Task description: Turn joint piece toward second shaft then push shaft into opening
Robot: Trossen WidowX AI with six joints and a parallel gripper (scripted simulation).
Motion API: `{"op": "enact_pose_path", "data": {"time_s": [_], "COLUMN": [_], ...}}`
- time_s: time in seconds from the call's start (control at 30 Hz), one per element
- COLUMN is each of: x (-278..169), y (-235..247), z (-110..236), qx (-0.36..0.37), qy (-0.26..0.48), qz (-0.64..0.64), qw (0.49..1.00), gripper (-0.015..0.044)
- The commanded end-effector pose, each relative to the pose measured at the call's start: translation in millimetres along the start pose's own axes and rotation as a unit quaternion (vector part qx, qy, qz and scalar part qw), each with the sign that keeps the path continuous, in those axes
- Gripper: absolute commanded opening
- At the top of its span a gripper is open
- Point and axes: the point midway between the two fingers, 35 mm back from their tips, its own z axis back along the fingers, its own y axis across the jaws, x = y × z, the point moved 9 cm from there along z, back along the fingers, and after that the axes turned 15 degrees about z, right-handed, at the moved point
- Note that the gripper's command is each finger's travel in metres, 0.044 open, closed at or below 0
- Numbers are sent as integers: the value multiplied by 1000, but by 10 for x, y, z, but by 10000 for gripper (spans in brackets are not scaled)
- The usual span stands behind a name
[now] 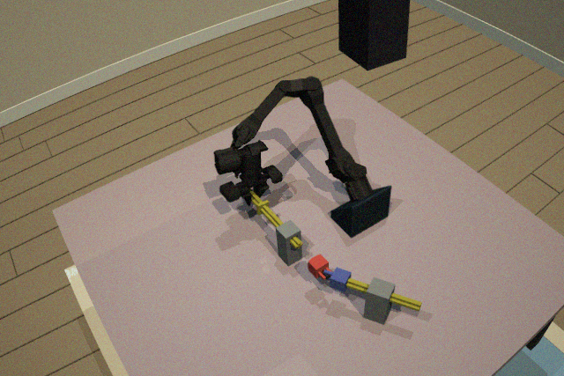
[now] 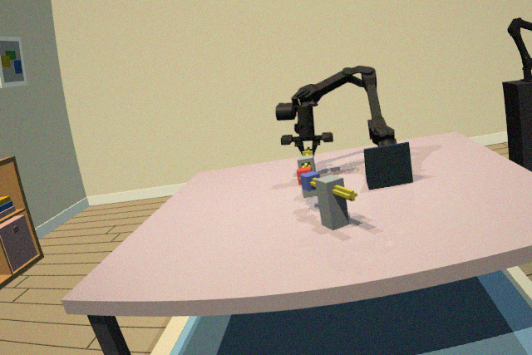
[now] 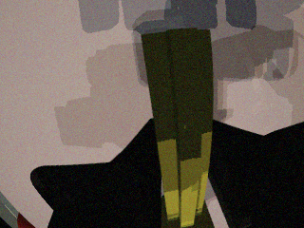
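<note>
Fingers (image 1: pixel 251 197) clench the sliding shaft's (image 1: pixel 269 213) far end, tip seemingly short of the red joint piece (image 1: pixel 317 264).

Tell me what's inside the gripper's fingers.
The gripper is shut on the far end of the sliding yellow shaft, which runs on through its grey block. The fingertips themselves are covered by the gripper body in the top view.

The end effector (image 2: pixel 307 147) pinches the yellow shaft (image 2: pixel 307 153) — above a grey block (image 2: pixel 306 163) on the pink table (image 2: pixel 214 230).
</note>
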Motion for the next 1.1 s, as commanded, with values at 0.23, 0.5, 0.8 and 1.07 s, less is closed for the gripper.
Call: {"op": "enact_pose_path", "data": {"time_s": [0.23,0.5,0.8,1.07], "x": [-6,-94,-227,-344], "y": [6,78,141,178], "z": [-1,-9,-13,-14], "qx": [-2,-26,-41,-45], "qy": [1,10,14,15], "qz": [0,1,1,1], "qw": [1000,1000,999,999], "gripper": [0,0,0,0]}}
